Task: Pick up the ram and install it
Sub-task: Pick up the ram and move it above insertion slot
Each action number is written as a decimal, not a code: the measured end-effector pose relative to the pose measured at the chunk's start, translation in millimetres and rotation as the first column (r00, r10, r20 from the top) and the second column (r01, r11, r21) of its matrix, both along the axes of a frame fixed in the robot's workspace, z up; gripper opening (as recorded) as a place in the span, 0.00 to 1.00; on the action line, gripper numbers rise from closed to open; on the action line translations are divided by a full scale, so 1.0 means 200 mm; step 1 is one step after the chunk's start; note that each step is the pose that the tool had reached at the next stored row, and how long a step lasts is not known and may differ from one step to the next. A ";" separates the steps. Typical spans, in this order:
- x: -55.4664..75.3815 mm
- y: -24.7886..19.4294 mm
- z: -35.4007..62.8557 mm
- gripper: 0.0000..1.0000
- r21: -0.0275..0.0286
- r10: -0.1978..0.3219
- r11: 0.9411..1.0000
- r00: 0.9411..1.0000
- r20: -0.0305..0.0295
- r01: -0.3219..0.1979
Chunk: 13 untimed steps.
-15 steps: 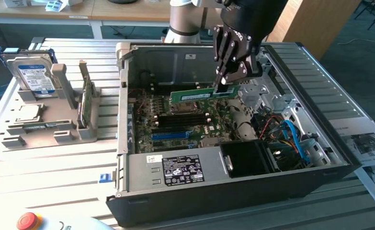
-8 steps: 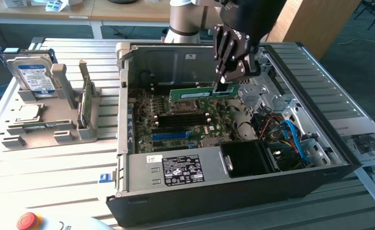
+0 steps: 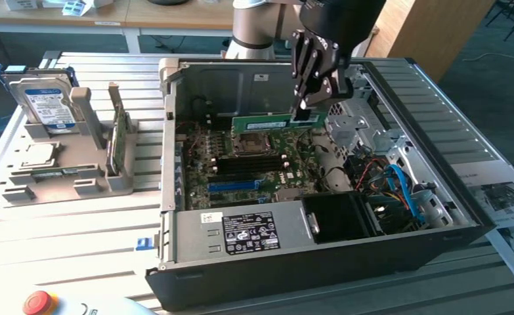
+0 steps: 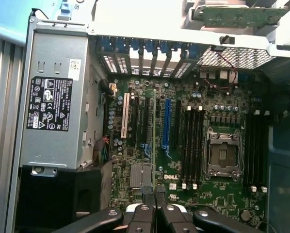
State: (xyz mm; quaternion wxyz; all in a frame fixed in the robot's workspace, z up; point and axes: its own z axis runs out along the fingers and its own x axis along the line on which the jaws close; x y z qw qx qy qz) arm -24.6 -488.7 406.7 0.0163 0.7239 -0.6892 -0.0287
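Nearest the wrist camera, the gripper (image 4: 154,192) is pinched onto one end of the ram (image 4: 153,145). Its two fingers (image 4: 148,199) press against the flat sides of the stick. From this camera the ram appears edge-on, as a thin green line running out from the fingertips over the motherboard (image 4: 217,194).

In the exterior view the gripper (image 3: 306,113) hangs inside the open computer case (image 3: 327,275). It holds the ram (image 3: 261,123) by the end toward the exterior view's right. The ram is level, long edge down, and held above the motherboard (image 3: 239,174). It is over the expansion slots, on the near side of the processor socket (image 3: 251,142). Black memory slots (image 3: 248,165) lie on the near side of that socket.

A power supply (image 3: 248,233) with a black label sits along the near wall of the case. A black fan housing (image 3: 344,216) stands beside it, and blue cables (image 3: 397,184) run toward the exterior view's right.

The case stands on a slatted table (image 3: 64,230). Near the table edge at the exterior view's left, a grey holder (image 3: 64,184) carries an upright hard drive (image 3: 46,105) and a green card (image 3: 117,138) standing on edge. A red button (image 3: 39,302) sits at the near corner on the same side. Printed sheets (image 3: 511,210) lie at the table edge on the exterior view's right.
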 end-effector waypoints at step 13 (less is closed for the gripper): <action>0.01 0.110 -0.003 0.12 0.000 -0.011 1.000 1.000 0.000 0.011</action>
